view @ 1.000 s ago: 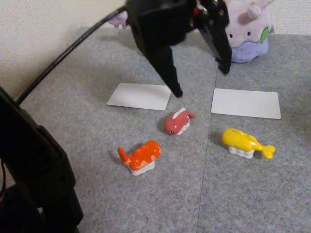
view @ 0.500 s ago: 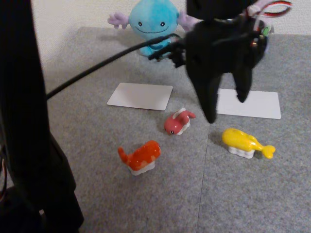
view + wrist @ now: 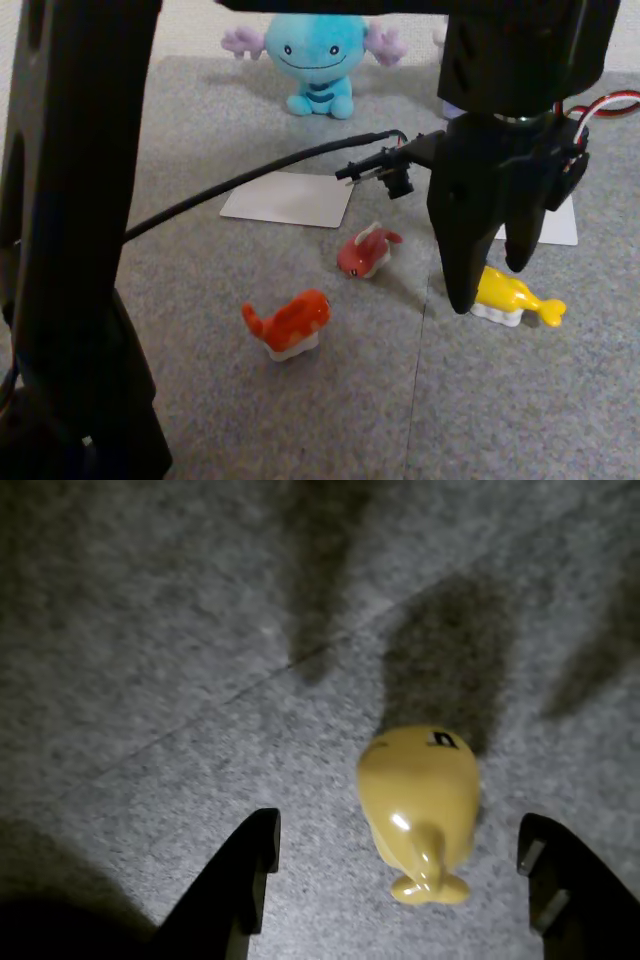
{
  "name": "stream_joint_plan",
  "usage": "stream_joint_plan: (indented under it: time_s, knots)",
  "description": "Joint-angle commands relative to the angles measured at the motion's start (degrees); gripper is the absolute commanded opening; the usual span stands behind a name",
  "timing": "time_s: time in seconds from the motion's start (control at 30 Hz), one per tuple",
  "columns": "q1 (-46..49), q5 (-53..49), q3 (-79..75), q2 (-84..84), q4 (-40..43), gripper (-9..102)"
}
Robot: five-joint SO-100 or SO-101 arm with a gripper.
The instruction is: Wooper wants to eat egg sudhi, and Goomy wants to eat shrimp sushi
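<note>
The yellow egg sudhi (image 3: 518, 298) lies on the grey mat at the right, its tail pointing right in the fixed view. My gripper (image 3: 488, 285) hangs open just over its head end, black fingers pointing down. In the wrist view the egg sudhi (image 3: 420, 800) sits between the two fingertips of the open gripper (image 3: 398, 835), closer to the right one, touching neither. The orange shrimp sushi (image 3: 290, 322) rests at front centre-left. Wooper (image 3: 310, 55), the blue plush, sits at the back. Goomy is hidden behind the arm.
A pink-red fish toy (image 3: 365, 252) lies between the two sushi. One white card (image 3: 288, 198) lies in front of Wooper; another white card (image 3: 562, 225) peeks out behind the gripper. The arm's black base (image 3: 75, 250) and a cable (image 3: 240, 182) cross the left side.
The arm has swung from the back over the cards to the front right and come down over the yellow toy. Wooper came into view and Goomy became covered. The toys have not moved.
</note>
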Motion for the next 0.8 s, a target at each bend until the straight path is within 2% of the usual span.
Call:
stream_joint_plan:
  time_s: [0.0, 0.4, 0.63, 0.77]
  knots:
    - [0.0, -0.44, -2.11, 0.53, -0.62, 28]
    - [2.46, -0.26, -1.49, 0.44, -4.31, 28]
    - [1.76, 0.18, -1.49, 0.44, -3.25, 28]
    - [1.49, 0.53, -1.49, 0.44, -3.08, 22]
